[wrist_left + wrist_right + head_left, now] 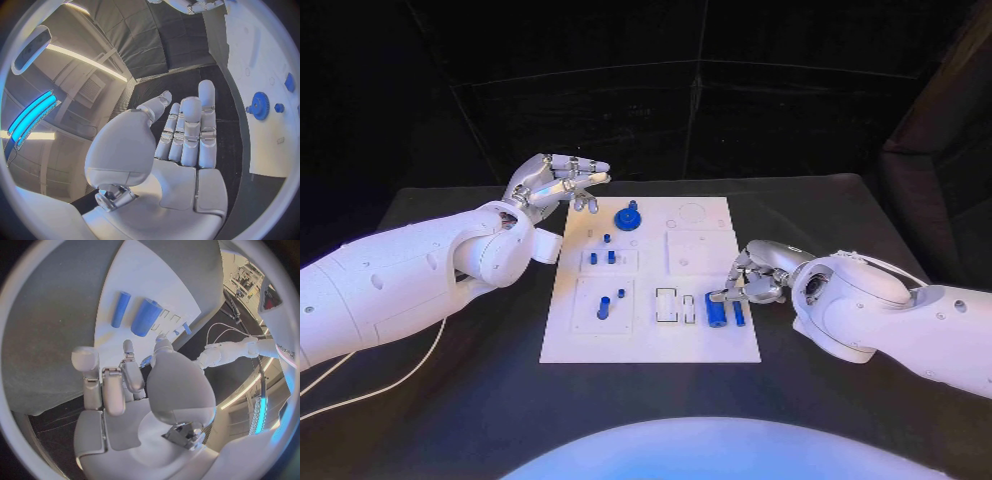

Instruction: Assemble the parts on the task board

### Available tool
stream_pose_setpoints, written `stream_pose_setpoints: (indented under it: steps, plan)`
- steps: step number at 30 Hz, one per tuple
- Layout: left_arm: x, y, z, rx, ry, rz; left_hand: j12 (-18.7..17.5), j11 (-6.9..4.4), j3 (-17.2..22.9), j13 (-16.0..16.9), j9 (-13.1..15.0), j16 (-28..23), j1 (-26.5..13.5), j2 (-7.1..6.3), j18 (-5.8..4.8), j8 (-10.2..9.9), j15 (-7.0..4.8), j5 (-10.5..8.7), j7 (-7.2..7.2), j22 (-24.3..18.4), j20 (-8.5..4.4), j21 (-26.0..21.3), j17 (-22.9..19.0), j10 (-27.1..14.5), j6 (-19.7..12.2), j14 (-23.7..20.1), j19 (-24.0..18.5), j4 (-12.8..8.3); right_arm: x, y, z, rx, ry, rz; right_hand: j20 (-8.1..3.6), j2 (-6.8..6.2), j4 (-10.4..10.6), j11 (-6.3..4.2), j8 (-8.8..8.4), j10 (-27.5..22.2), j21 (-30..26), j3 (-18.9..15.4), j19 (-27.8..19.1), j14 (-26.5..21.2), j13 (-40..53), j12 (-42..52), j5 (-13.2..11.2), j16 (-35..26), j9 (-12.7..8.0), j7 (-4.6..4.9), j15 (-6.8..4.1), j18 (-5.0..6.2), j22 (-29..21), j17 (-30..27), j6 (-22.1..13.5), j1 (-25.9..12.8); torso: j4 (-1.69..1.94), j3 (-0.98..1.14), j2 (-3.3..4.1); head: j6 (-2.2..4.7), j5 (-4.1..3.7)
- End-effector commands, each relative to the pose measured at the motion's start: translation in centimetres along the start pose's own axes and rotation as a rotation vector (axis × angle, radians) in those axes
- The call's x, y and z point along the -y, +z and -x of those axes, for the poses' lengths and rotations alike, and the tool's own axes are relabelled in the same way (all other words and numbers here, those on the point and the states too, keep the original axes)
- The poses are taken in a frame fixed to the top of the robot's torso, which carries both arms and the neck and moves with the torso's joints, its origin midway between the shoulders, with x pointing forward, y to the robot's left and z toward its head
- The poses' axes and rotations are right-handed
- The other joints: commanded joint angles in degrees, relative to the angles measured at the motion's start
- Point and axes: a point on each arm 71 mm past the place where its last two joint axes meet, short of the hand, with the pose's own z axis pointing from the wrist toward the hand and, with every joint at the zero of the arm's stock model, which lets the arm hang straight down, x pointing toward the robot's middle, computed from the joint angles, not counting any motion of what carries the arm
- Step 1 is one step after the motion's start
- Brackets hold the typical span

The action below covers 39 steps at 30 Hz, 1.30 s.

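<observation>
Head view looks down on a black desk (473, 380) backed by dark drapes; the white task board (653, 340) lies at its middle, blue parts (718, 310) scattered on it; left hand (557, 183) hovers released beside the board's far corner; right hand (750, 280) hovers above two blue cylinders, empty.

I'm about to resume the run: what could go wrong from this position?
The right hand hovers well above the two blue cylinders lying loose at the board's near right; a careless reach may roll them off their spot. The left hand hovers empty close to the blue gear; lowering could knock it or shift the board.
</observation>
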Motion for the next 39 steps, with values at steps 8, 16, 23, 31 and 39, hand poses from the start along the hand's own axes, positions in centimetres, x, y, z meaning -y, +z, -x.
stream_pose_setpoints:
  steps: [8,16,23,31,39]
  plan:
    - [0.1,0.0,-0.1,-0.008,-0.008,-0.004,0.3,0.06,-0.3,0.0,0.0,-0.2,0.3,0.44,0.78,0.3,-0.11,-0.18,0.16,0.0,0.10,-0.4,0.0,-0.3,-0.1,-0.4,-0.4,-0.1,-0.3,0.3,-2.4,-0.065,-0.048,-0.016,0.03,-0.60,0.4,-0.10,0.51,0.6,0.5,0.0,0.5,4.3,0.6,0.6,-0.2,0.5,0.2,0.00,-0.43,-0.52,0.3,5.9,-0.2,-0.1,-0.08,-0.03,-0.02,-0.14,0.21]
    - [0.1,0.0,0.0,-0.008,-0.008,-0.004,0.3,0.06,-0.3,0.0,0.0,-0.2,0.3,0.44,0.78,0.3,-0.11,-0.18,0.16,0.0,0.10,-0.4,0.0,-0.3,-0.1,-0.4,-0.4,-0.1,-0.9,0.7,-3.3,-0.078,-0.056,-0.001,-0.05,0.45,0.2,-0.22,1.31,0.8,0.5,0.5,0.6,4.3,1.2,0.8,0.4,0.5,0.8,-0.13,-0.54,-0.53,0.4,6.0,-0.3,1.1,0.01,-0.04,-0.02,-0.06,0.20]
    - [0.1,0.0,0.0,-0.009,-0.008,-0.004,0.3,0.06,-0.3,0.0,0.0,-0.2,0.3,0.44,0.78,0.3,-0.11,-0.18,0.16,0.0,0.10,-0.4,0.0,-0.3,-0.1,-0.4,-0.4,-0.1,-0.8,1.1,-3.4,-0.066,-0.058,-0.010,-0.18,2.11,-1.3,-0.34,2.56,0.9,0.6,0.8,0.6,4.3,1.8,1.0,4.0,0.6,1.7,-0.20,-0.62,-0.57,0.6,6.3,-0.7,5.0,-0.04,-0.06,-0.03,-0.05,0.25]
    - [0.1,-0.1,0.0,-0.008,-0.008,-0.004,0.3,0.06,-0.3,0.0,0.0,-0.2,0.3,0.44,0.78,0.3,-0.11,-0.18,0.16,0.0,0.10,-0.4,0.0,-0.3,-0.1,-0.4,-0.4,-0.1,-0.6,0.8,-2.7,0.022,0.022,-0.008,-0.45,4.86,-3.1,-0.78,4.17,1.7,1.0,1.7,1.1,4.5,3.4,1.9,11.1,1.0,2.8,-0.70,-1.00,-0.67,1.5,7.2,-0.1,8.4,-0.02,-0.07,-0.07,0.01,0.34]
    - [0.1,-0.1,0.0,-0.010,-0.009,-0.003,0.3,0.06,-0.3,0.0,0.0,-0.2,0.3,0.44,0.78,0.3,-0.11,-0.18,0.16,0.0,0.10,-0.4,0.0,-0.3,-0.1,-0.4,-0.4,-0.1,-1.5,-0.4,-2.0,0.103,0.164,0.049,-0.73,5.70,-3.5,-1.16,5.03,2.0,1.2,1.6,1.3,4.6,3.8,2.1,14.0,1.2,3.6,-1.14,-1.30,-0.74,1.9,7.9,0.5,8.9,-0.08,-0.08,-0.06,0.15,0.41]
